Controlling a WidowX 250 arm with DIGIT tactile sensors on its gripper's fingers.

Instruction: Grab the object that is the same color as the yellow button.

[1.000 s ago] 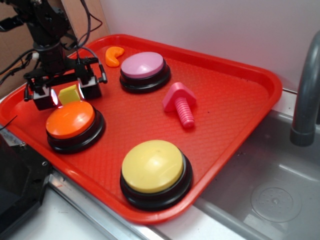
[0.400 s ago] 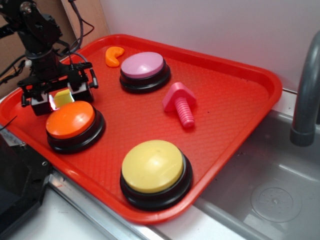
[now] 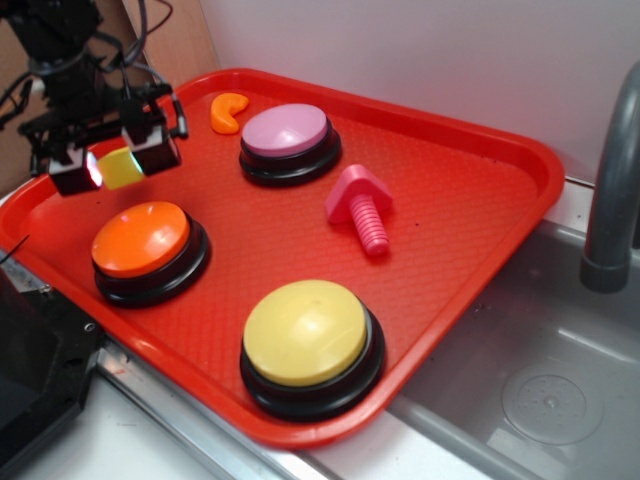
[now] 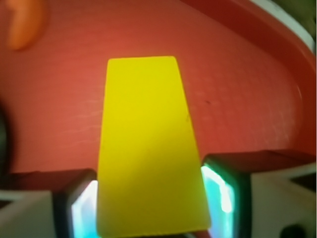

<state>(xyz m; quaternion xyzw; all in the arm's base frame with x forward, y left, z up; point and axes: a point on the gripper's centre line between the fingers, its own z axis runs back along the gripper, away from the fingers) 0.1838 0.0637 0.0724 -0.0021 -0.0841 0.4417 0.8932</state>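
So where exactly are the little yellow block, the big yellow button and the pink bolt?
yellow block [image 3: 121,168]: exterior view, its visible face between the jaws.
yellow button [image 3: 304,331]: exterior view, top of the dome.
pink bolt [image 3: 361,204]: exterior view, where head meets threaded shaft.

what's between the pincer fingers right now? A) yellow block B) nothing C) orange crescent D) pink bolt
A: the pincer is shut on the yellow block, with a finger pressed to each side in the wrist view, while the orange crescent and pink bolt lie on the red tray.
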